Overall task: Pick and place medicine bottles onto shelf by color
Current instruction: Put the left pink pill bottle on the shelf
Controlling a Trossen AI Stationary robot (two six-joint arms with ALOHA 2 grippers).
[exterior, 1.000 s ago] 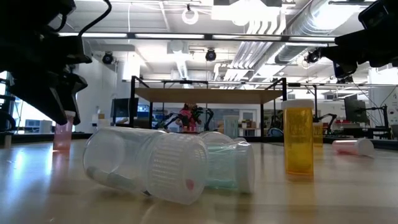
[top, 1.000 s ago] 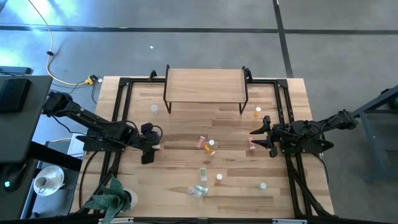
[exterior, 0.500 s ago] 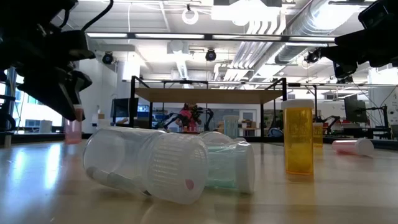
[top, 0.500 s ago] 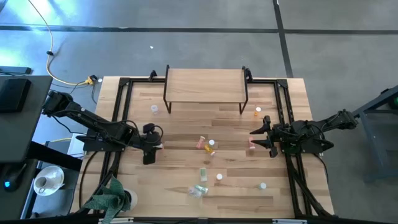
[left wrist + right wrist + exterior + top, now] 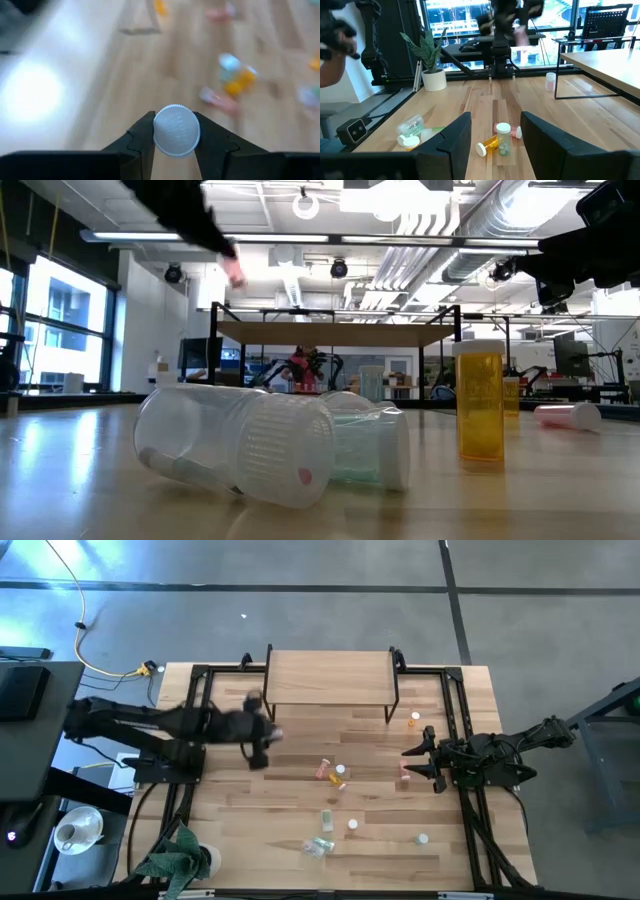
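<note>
My left gripper hangs above the table's left half, near the shelf's left legs, shut on a pink medicine bottle with a white cap. The shelf, light wood on black legs, stands at the far middle. Other bottles lie or stand on the table: a pink and orange pair, a green one, a clear one and an orange one. My right gripper rests open at the right, with a pink bottle beside its fingers. My left gripper pinches the pink bottle between its two fingers at the cap end; the cap faces my wrist camera. The fingers slant down from the table's left. The bottle is lifted clear of the table.
A potted plant stands on the table at its near left corner. Black frame rails run along both sides of the table. A clear bottle and a green one lie near the front; an orange one stands upright.
My left gripper has taken the pink bottle off the table at the left and swung up fast, toward the far edge and the shelf's left legs, tipping less steeply downward. The bottle has gone with it, lifted clear.
</note>
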